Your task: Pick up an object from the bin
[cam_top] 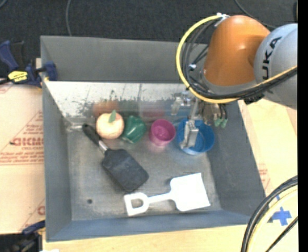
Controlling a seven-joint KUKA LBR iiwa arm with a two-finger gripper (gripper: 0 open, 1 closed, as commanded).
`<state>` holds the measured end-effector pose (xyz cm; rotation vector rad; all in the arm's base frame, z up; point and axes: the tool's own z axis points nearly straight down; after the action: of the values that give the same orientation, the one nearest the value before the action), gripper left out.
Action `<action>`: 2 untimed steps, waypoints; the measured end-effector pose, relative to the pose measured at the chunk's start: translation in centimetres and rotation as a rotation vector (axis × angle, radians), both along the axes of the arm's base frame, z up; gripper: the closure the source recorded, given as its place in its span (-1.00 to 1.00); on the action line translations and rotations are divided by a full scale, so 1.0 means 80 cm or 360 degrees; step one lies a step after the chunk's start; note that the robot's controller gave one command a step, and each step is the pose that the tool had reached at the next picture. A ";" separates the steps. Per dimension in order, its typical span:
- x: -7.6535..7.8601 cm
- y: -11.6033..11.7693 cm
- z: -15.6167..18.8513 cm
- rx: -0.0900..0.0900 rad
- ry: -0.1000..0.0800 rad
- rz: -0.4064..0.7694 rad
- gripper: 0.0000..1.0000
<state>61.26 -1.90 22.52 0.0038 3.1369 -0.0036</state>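
Blue cup (206, 139) on the grey bin floor (80, 185) stands under the end effector (191, 134), grip unclear.

The grey bin (80, 185) has six things on its floor. A pink cup (162, 132) stands near the back wall. Just left of the pink cup is a green toy (134, 129), and past that a toy apple (110, 125). Just right of the pink cup is a blue cup (206, 139). In front of the pink cup lies a white shovel (188, 193) — and to the front-left, a black spatula (123, 169).
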 end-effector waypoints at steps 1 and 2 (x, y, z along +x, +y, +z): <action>0.000 0.000 -0.001 0.0000 0.0000 0.0000 -1.00; -0.015 0.006 -0.094 0.0002 0.0007 -0.0066 -1.00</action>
<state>60.03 -1.41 15.03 0.0686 3.1405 -0.0015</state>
